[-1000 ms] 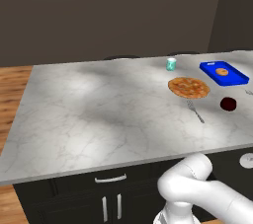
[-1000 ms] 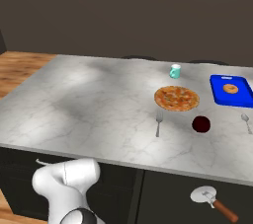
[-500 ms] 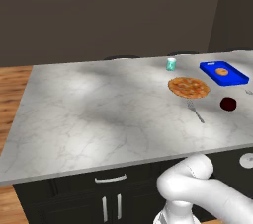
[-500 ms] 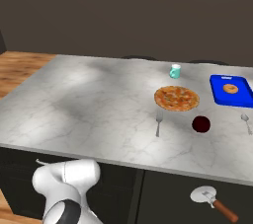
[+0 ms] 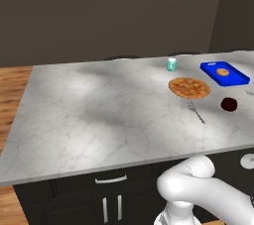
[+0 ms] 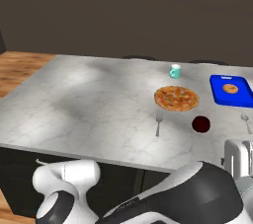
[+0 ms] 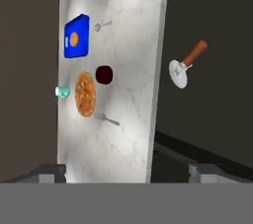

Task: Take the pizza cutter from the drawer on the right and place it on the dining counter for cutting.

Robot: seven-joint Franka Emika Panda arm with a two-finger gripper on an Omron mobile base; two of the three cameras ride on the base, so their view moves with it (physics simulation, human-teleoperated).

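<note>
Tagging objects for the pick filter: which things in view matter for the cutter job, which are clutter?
Job: pizza cutter, off the counter's edge; dining counter; gripper, open and empty.

Clutter: pizza, blue tray, teal cup, fork, dark red bowl.

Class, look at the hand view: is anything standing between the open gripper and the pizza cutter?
Nothing visible does. The pizza cutter lies off the edge of the dining counter, with only dark open space between it and the gripper, whose jaws stand wide open. The pizza and fork lie aside on the counter.
</note>
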